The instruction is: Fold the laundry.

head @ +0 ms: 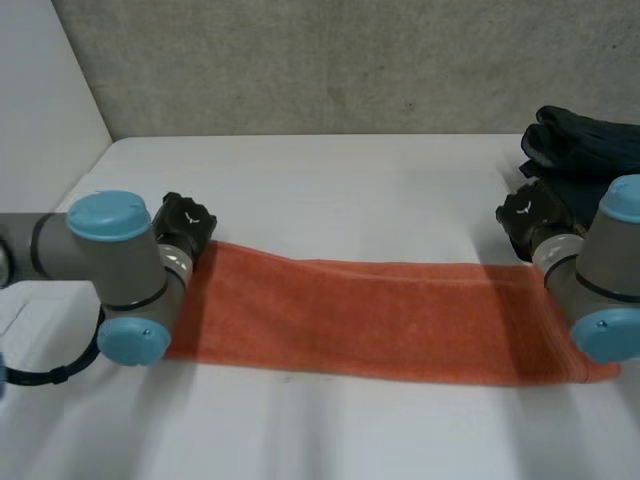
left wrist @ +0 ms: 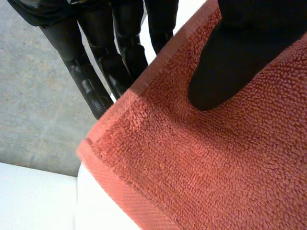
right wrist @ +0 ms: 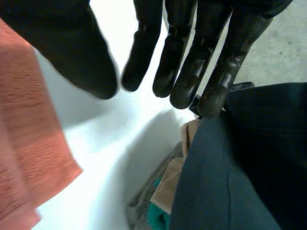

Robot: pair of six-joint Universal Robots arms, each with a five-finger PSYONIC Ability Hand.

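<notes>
An orange towel (head: 380, 320), folded into a long strip, lies across the table from left to right. My left hand (head: 185, 225) is at its far left corner. In the left wrist view the thumb (left wrist: 244, 52) presses on top of the towel (left wrist: 201, 167) while the fingers (left wrist: 86, 76) run straight behind its edge, pinching the corner. My right hand (head: 530, 215) hovers by the towel's far right end. Its fingers (right wrist: 184, 52) are straight and spread from the thumb, with bare table between them. The towel's end (right wrist: 24, 120) lies beside the thumb, untouched.
A pile of dark blue clothes (head: 585, 145) sits at the far right of the table, right at my right hand's fingertips, with beige and teal pieces (right wrist: 168, 191) tucked under the dark garment (right wrist: 249, 167). A grey wall stands behind the table.
</notes>
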